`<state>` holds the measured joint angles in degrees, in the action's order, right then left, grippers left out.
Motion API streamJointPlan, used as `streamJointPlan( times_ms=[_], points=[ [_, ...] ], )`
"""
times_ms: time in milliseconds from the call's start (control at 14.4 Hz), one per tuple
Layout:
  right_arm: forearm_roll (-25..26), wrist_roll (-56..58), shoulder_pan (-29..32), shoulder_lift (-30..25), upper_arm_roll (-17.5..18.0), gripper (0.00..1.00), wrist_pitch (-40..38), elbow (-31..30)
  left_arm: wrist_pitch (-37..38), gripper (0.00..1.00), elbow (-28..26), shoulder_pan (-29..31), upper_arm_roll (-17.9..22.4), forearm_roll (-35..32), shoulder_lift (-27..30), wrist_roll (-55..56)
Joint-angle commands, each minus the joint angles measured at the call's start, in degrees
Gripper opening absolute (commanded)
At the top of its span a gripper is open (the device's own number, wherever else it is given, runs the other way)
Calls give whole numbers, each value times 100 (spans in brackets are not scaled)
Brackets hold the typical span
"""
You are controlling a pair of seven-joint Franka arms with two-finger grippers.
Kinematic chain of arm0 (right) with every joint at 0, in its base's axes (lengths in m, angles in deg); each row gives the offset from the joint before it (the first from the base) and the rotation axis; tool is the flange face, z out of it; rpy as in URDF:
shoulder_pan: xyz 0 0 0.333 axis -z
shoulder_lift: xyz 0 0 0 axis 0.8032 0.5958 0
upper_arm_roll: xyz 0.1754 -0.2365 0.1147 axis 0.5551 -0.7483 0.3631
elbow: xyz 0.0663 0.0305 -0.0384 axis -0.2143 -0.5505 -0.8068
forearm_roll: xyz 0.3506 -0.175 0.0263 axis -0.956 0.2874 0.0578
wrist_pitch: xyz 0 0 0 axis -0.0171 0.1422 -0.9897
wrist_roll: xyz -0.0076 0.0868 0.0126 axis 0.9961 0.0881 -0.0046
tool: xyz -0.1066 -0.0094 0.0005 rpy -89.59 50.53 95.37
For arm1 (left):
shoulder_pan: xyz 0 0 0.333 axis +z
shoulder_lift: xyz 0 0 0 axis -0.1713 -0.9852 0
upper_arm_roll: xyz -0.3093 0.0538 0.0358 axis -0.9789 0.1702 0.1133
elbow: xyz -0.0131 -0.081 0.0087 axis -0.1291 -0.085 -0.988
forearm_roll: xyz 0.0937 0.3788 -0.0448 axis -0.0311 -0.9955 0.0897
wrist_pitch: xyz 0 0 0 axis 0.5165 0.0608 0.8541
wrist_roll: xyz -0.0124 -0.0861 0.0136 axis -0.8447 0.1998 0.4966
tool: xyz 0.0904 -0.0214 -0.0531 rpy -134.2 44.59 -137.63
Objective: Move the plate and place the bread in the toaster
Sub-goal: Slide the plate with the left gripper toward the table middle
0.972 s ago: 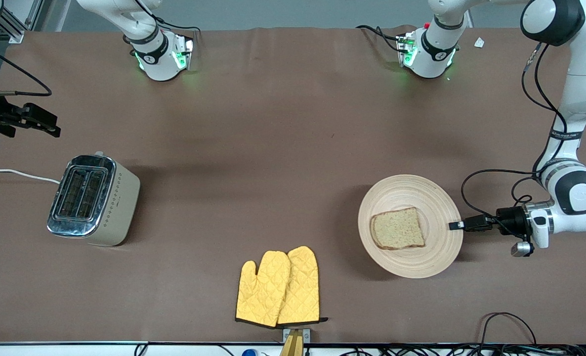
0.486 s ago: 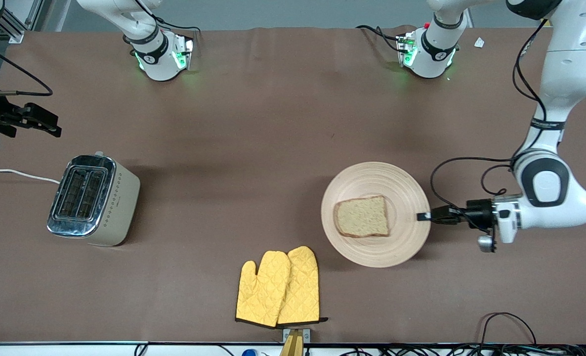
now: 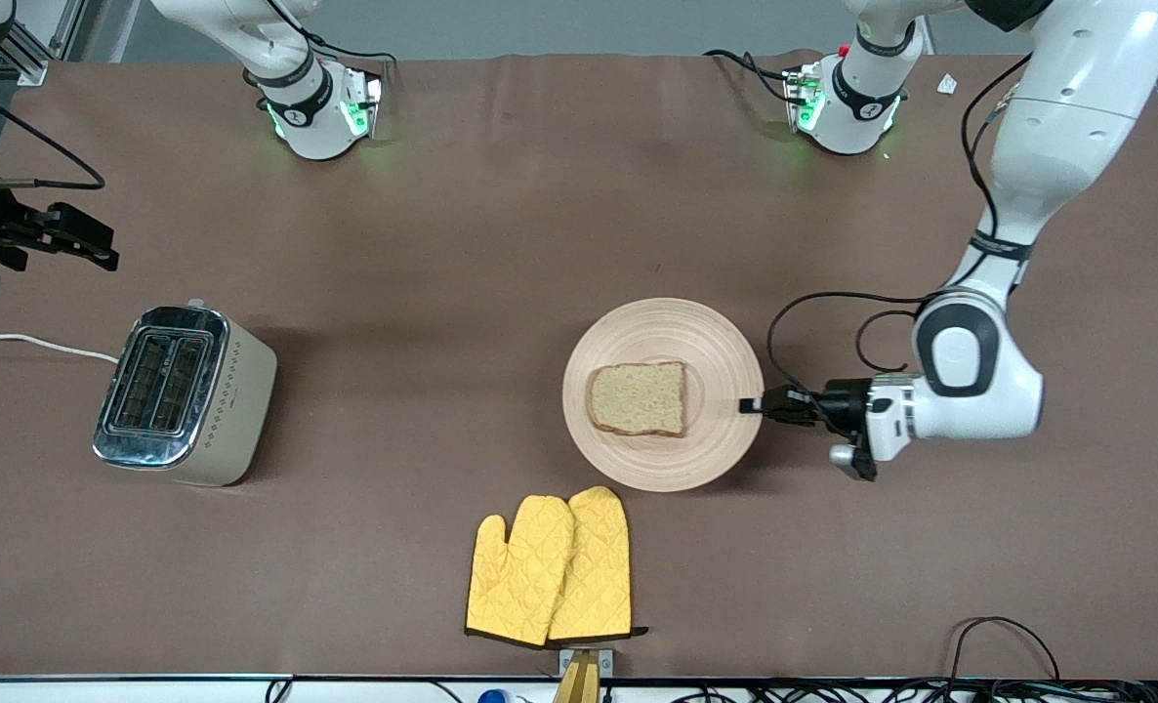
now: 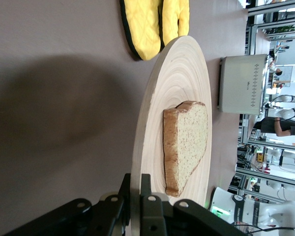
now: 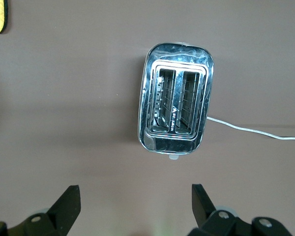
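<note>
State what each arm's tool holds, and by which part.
Left tool: shut on the plate, at its rim. Right tool: open, holding nothing.

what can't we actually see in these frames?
- Plate rim under the left gripper: the shut fingers cover the grip spot in the front and left wrist views.
- Bread underside: it lies flat on the plate.
- Toaster lever and controls: not visible in any view; the right wrist view shows only its top.
- Right gripper: open above the table near the toaster; the front view's edge cuts off its arm.
- Oven mitts: cropped by the wrist views' edges.
</note>
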<state>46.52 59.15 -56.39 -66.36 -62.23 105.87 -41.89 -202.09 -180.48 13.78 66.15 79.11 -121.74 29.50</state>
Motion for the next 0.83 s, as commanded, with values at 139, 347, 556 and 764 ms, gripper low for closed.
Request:
streamJointPlan(
  times_ms=[139, 347, 556, 764],
  points=[
    [96, 31, -38, -59, -48, 100, -65, 19, -746, 1, -29, -899, -33, 881, -184, -51],
    [79, 23, -3, -68, -49, 100, -100, 1, -949, 1, -29, -1094, -33, 970, -377, -191],
    [70, 32, -3, -68, -40, 100, -109, 1, -949, 1, -29, -1156, -33, 1260, -605, -647],
    [297, 145, 32, -59, -49, 100, -100, 54, -949, 3, -82, -1165, -33, 1584, -790, -1070]
  ],
)
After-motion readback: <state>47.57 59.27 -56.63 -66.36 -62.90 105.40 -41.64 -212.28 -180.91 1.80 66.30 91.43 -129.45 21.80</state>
